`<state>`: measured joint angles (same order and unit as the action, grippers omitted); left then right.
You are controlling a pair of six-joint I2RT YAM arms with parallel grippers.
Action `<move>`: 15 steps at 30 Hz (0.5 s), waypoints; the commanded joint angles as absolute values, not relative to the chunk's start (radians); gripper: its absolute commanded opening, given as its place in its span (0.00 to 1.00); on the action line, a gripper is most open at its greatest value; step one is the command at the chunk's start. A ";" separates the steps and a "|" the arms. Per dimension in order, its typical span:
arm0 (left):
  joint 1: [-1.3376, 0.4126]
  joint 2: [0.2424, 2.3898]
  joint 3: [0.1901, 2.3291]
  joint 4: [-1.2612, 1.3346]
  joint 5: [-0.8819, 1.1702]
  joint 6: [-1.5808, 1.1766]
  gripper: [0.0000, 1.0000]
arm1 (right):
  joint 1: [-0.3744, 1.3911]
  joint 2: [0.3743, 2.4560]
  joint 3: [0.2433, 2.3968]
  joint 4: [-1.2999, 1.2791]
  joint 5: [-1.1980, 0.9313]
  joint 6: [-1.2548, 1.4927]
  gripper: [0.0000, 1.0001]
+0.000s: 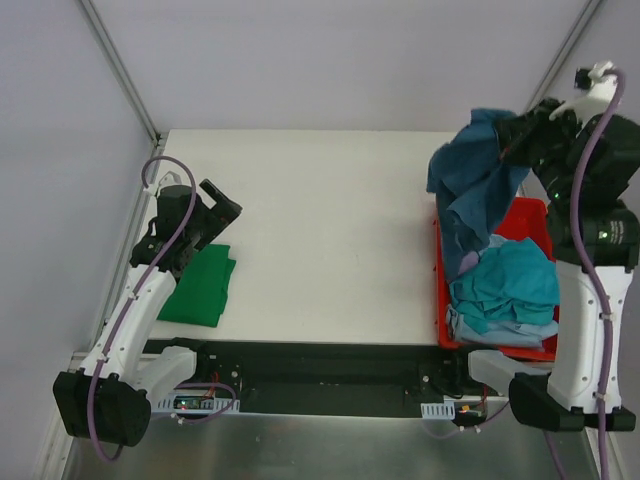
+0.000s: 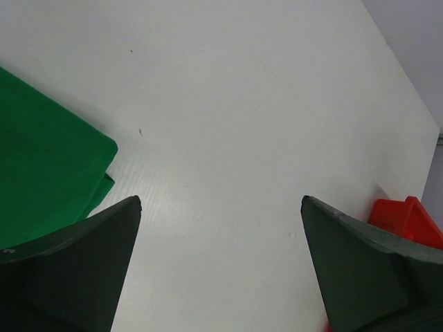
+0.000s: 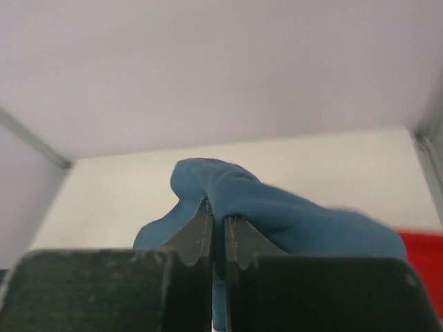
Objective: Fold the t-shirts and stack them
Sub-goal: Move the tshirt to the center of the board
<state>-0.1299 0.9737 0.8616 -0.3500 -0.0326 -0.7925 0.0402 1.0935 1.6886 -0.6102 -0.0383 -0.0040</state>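
fabric of the dark teal-blue t-shirt [image 1: 478,185] is sitting pinched in your right gripper [image 1: 508,138]; the right wrist view is showing the jaws pressing almost together on a fold of it. your right arm is standing tall at the far right of the table [image 1: 330,230], elbow raised and wrist reaching leftward, so the shirt is hanging in the air with its lower end trailing down at the left side of the red bin [image 1: 528,222]. a teal t-shirt [image 1: 515,280] is lying crumpled in that bin. your left arm is leaning forward low along the table's left edge. your left gripper [image 1: 222,208] is gaping wide and holding nothing, hovering just beside the folded green t-shirt [image 1: 200,285], which is lying flat on the table.
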 commanded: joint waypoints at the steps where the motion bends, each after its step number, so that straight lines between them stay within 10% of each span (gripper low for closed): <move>1: -0.129 0.951 0.907 -0.354 -0.017 -0.762 0.99 | 0.151 1.317 2.076 -0.587 -0.345 -0.018 0.00; 15: -0.126 0.804 0.867 -0.370 -0.199 -0.775 0.99 | 0.566 1.723 2.396 -0.299 -0.505 0.038 0.01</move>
